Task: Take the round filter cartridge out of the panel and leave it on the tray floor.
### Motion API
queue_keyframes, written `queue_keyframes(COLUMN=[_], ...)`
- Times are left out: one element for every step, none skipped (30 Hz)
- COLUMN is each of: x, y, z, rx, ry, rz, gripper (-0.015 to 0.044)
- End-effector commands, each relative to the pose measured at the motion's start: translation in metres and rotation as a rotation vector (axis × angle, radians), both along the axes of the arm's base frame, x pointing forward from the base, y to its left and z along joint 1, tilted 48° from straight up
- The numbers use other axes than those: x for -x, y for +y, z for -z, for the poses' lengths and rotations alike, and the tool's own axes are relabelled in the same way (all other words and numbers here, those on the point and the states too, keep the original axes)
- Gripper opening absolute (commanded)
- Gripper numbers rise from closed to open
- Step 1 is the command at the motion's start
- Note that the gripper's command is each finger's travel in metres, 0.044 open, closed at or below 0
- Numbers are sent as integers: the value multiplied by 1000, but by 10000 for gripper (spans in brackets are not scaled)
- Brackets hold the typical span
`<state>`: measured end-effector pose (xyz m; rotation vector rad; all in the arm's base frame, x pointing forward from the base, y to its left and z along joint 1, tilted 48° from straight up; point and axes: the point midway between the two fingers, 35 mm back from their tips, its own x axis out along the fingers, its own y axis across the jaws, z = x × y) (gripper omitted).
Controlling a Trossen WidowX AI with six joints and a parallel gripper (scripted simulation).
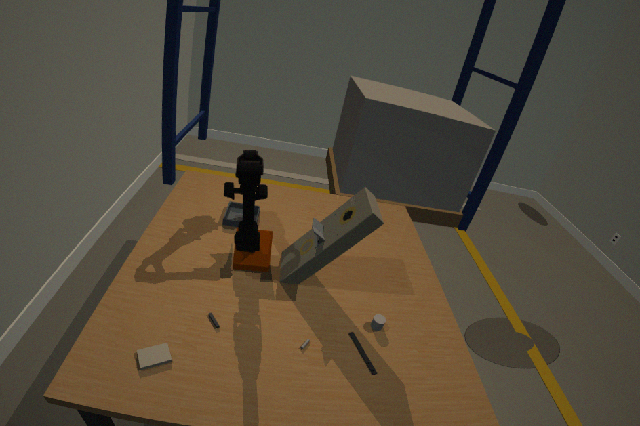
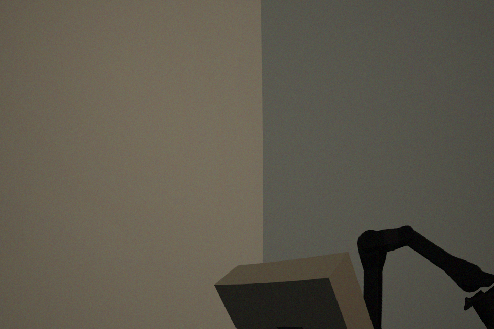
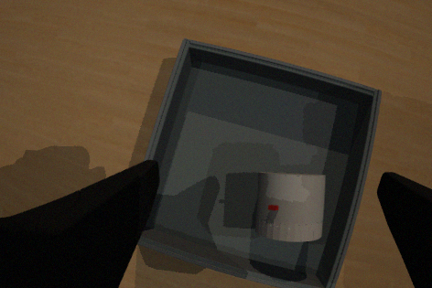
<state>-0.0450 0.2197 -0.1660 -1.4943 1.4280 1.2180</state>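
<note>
Two dark fingers of the tool point(image 3: 269, 252) stand wide apart, holding nothing; the pale round filter cartridge point(image 3: 293, 206) lies between them, below, inside the grey square tray point(image 3: 178, 93), lower right of its floor.

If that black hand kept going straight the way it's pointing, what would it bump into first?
Probably the white cartridge lying in the grey tray. The open hand points down at it, fingers spread either side; depth is hard to judge.

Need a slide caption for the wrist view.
Open gripper above the grey tray; white filter cartridge lying inside.
</note>
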Motion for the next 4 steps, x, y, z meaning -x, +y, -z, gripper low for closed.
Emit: queue_keyframes(x=[0,0,0,0], y=[-1,-1,-1,-1], z=[0,0,0,0], rx=[2,2,2,2], ry=[0,0,0,0], rz=[1,1,1,1], gripper=[440,440,440,440])
